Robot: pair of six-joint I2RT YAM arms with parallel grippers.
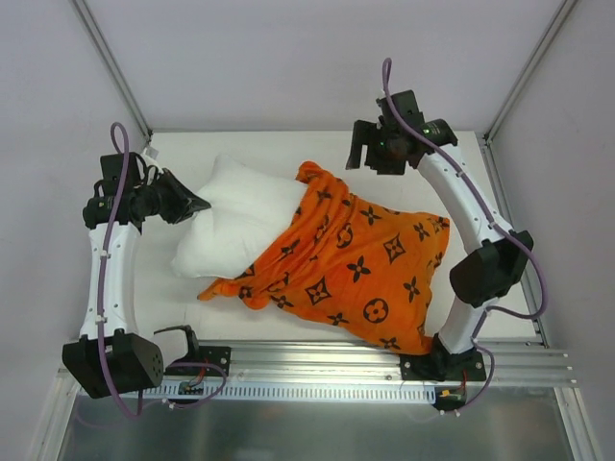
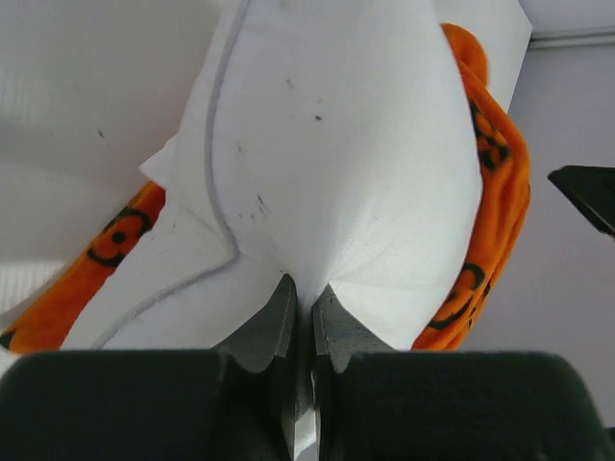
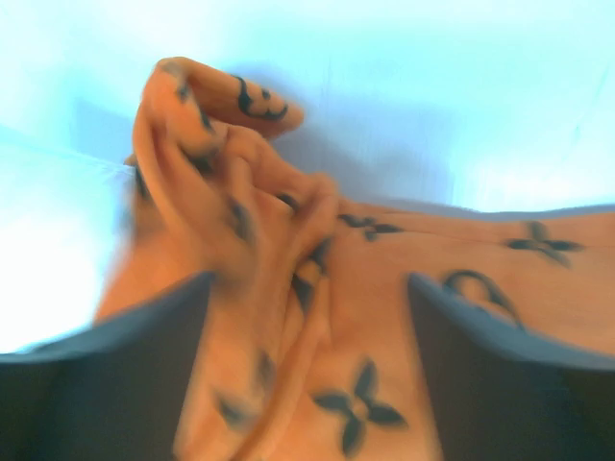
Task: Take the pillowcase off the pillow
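The white pillow (image 1: 235, 226) lies left of centre, its right part still inside the orange pillowcase (image 1: 356, 264) with black motifs. My left gripper (image 1: 197, 205) is shut on the pillow's bare left edge. In the left wrist view the jaws (image 2: 303, 293) pinch white pillow fabric (image 2: 336, 144), with the orange pillowcase (image 2: 495, 173) behind. My right gripper (image 1: 370, 149) is open, above the pillowcase's far bunched edge. In the blurred right wrist view the open gripper (image 3: 307, 298) straddles crumpled pillowcase folds (image 3: 231, 173) without touching them.
The white table top (image 1: 250, 144) is fenced by slanted metal frame posts (image 1: 110, 67) at the back corners. An aluminium rail (image 1: 317, 370) with both arm bases runs along the near edge. The right arm's elbow (image 1: 490, 269) hangs beside the pillowcase's right end.
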